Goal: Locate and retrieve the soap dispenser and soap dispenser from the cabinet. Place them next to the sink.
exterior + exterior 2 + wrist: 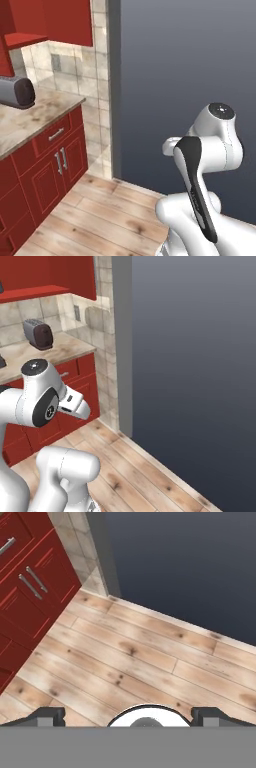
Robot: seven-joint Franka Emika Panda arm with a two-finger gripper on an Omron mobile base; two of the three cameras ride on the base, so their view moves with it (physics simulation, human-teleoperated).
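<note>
The red wall cabinet (65, 20) hangs at the upper left above the counter, and its lower red shelf (24, 39) juts out at the left edge. From the right base view the cabinet (47, 271) sits at the top left. The soap dispensers and the sink are out of view. My gripper (132, 717) points down at the wooden floor, its two dark fingertips (50, 716) far apart with nothing between them, so it is open. The arm is folded close to the base.
A grey toaster (17, 92) (39, 333) stands on the beige stone counter (35, 117). Red drawer-and-door base units (50, 165) (25, 587) run below it. A dark grey wall (185, 75) fills the right side. Wooden floor (140, 652) lies ahead.
</note>
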